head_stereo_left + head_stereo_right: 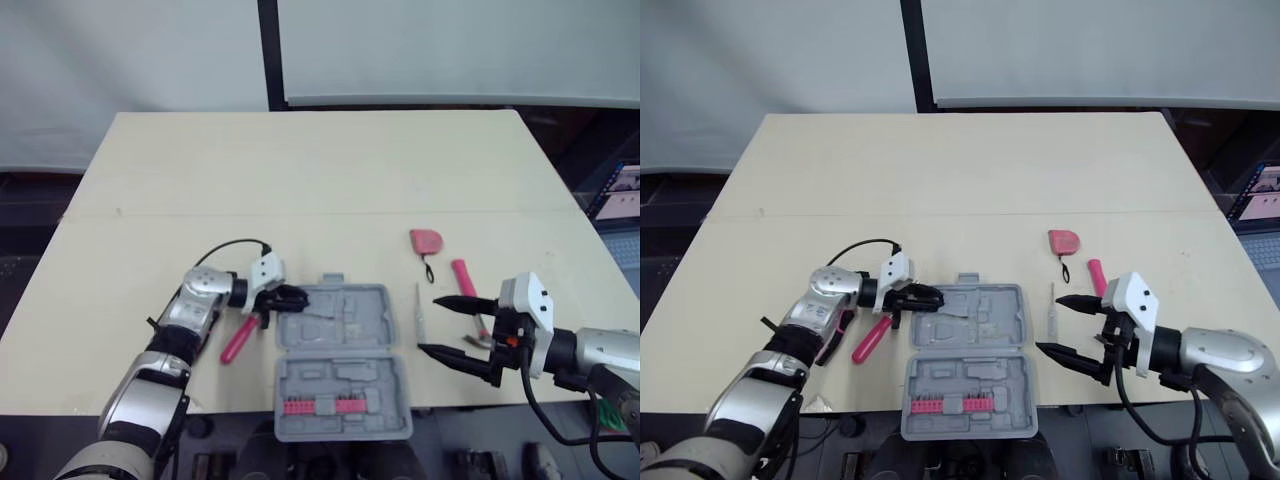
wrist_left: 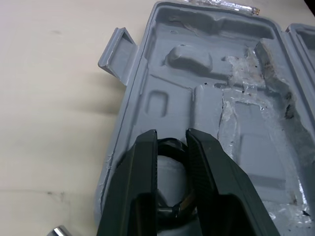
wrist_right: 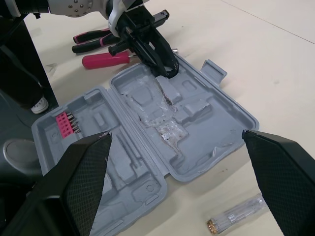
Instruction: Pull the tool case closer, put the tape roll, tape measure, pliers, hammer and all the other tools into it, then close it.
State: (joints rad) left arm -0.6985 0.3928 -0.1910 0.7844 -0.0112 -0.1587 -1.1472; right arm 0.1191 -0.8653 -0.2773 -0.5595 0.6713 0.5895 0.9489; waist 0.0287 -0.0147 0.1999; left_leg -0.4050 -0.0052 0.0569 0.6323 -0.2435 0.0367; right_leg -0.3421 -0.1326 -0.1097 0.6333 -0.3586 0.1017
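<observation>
The grey tool case [image 1: 345, 382] lies open at the table's front middle, with a row of pink bits [image 1: 322, 405] in its near half. My left gripper [image 1: 295, 296] hovers over the far half's left edge, shut on a black tape roll [image 2: 172, 153], which hangs just above the moulded tray. My right gripper [image 1: 430, 324] stands open to the right of the case, nothing between its fingers. A pink tape measure [image 1: 425, 240] and a pink-handled hammer [image 1: 462, 277] lie beyond it. A pink-handled screwdriver [image 1: 238, 342] and pliers [image 3: 91, 43] lie left of the case.
A thin clear tube [image 1: 419, 312] lies between the case and my right gripper. The case's latch tab [image 2: 117, 51] sticks out from its far rim. The far half of the table [image 1: 320, 170] is bare, and the case's near half reaches the front edge.
</observation>
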